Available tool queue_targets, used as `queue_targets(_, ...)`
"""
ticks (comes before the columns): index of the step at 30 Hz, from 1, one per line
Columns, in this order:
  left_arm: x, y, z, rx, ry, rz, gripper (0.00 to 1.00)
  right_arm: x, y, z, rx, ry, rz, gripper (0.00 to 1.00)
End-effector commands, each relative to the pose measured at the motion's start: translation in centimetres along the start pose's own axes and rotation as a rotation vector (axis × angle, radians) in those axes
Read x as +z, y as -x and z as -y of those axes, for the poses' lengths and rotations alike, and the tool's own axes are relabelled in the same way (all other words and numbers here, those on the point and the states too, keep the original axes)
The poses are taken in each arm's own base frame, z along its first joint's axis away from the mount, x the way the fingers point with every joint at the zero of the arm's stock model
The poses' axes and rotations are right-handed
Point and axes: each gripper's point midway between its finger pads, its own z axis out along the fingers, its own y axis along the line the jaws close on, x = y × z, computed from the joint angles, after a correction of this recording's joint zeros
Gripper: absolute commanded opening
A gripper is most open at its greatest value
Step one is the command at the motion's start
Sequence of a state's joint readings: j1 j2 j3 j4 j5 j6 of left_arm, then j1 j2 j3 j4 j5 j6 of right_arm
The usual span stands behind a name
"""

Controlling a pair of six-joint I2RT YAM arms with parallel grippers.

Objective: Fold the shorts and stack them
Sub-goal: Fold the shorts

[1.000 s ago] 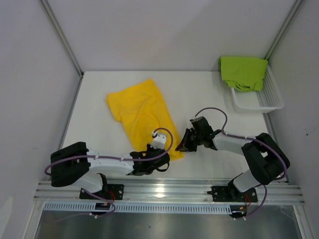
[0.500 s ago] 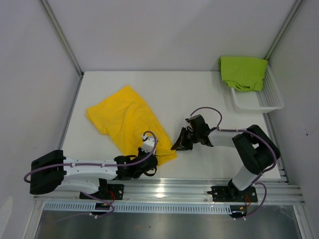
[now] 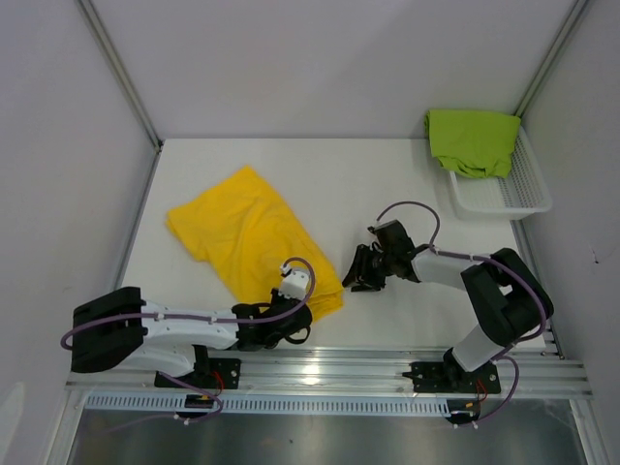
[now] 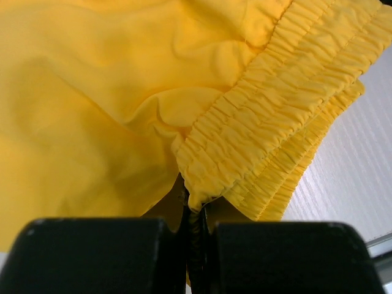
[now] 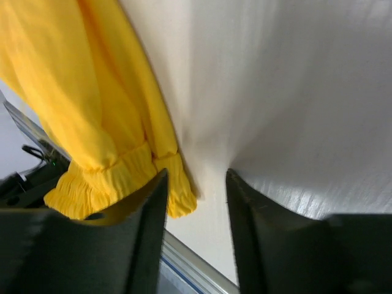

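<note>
Your left gripper [image 3: 293,312] is sitting at the near right corner of the yellow shorts [image 3: 247,231], with its arm stretching away to the left of that corner along the near edge of the table [image 3: 387,184]. In the left wrist view, you are seeing the left gripper [image 4: 195,225] pinching the yellow shorts [image 4: 116,92]. Its two black fingers [image 4: 98,254] are pressing together with only a thin fold of fabric between them. They are biting the gathered elastic waistband [image 4: 275,104] at its end, where the doubled layers are bunching.

The yellow shorts are lying spread and creased, running from that gripped corner away toward the far left.

Just to the right of the yellow shorts, your right gripper [image 3: 356,279] is hovering low over bare table, pointing back toward the gripped corner. In the right wrist view, the right gripper [image 5: 196,179] is standing spread apart and holding nothing. The waistband end of the yellow shorts [image 5: 92,98] is reaching behind the left finger, its corner showing in the gap between the fingers.

Well to the right of the yellow shorts and farther back, the green shorts [image 3: 472,140] are lying heaped in the white basket [image 3: 504,201], draping over its far end.
</note>
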State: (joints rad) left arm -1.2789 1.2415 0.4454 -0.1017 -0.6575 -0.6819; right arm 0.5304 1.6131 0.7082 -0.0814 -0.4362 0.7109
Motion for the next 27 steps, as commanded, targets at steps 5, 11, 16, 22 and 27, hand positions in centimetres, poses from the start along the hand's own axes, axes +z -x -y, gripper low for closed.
queue_targets(5,1.1,-0.7,0.9,-0.007,0.012,-0.023,0.00,-0.8,-2.6,1.3,-0.067,-0.022,-0.061,0.61)
queue_targets(11,1.2,-1.1,0.6,-0.025,0.016,-0.020,0.00,-1.7,-1.9,-0.3,0.022,0.169,-0.047,0.80)
queue_targets(16,1.3,-1.1,0.5,-0.065,0.036,-0.011,0.00,-2.4,-2.0,-0.7,0.092,0.288,-0.054,0.81)
queue_targets(22,1.4,-0.6,1.3,-0.120,0.010,0.007,0.00,-1.1,-2.5,0.1,0.094,0.241,-0.085,0.63)
queue_targets(27,1.3,-0.4,1.4,-0.133,0.008,0.013,0.00,0.1,-2.6,0.7,0.077,0.181,-0.087,0.50)
